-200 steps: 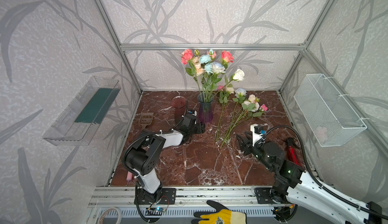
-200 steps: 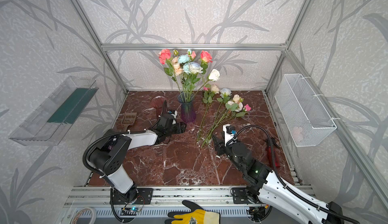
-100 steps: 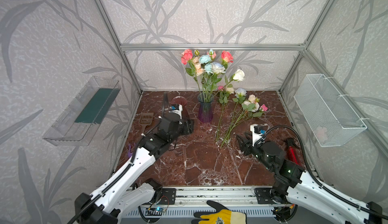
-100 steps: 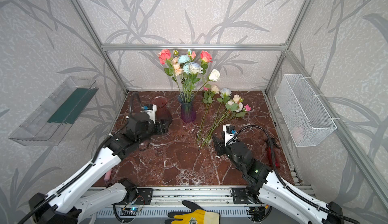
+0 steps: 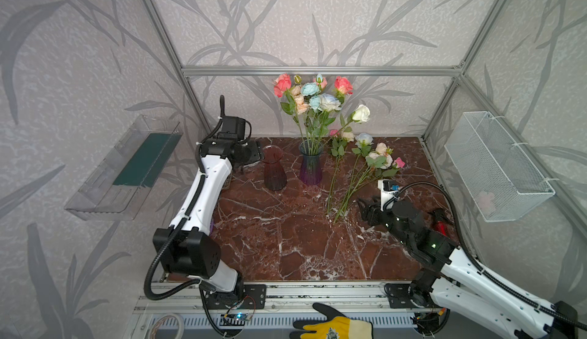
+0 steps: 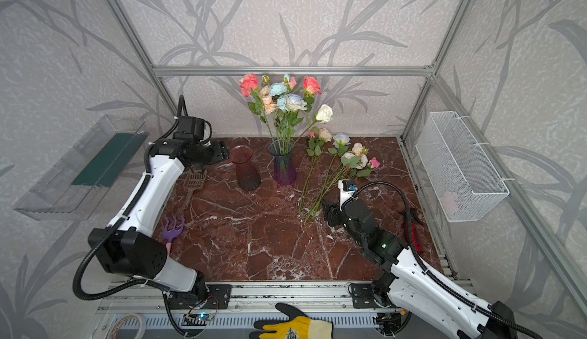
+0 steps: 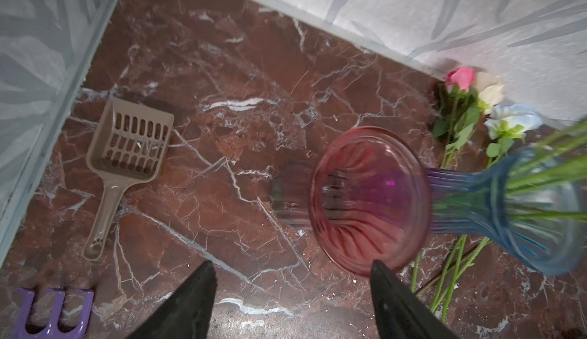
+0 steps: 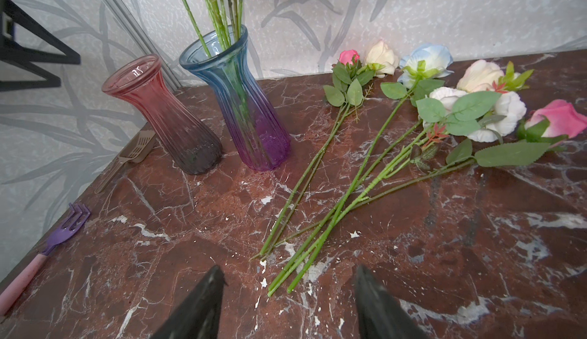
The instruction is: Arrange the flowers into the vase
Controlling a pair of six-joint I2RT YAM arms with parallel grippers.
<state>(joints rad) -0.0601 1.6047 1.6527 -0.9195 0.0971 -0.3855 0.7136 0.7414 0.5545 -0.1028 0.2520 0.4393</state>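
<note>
Right of the blue vase [image 8: 244, 105], flowers [image 8: 460, 124] are lying crossed on the table [image 8: 476, 258]; right gripper [image 8: 289, 267] is hovering by their stem ends, jaws apart, empty. Left gripper [image 7: 292, 261] is gaping empty near the pink vase [image 7: 368, 201]. One pinch risks dragging several tangled stems.

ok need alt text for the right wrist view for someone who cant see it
The open right gripper hovers just short of the stem ends of loose roses lying on a brown marble table. Farther off stand a blue-purple vase holding stems and an empty pink vase.
</note>
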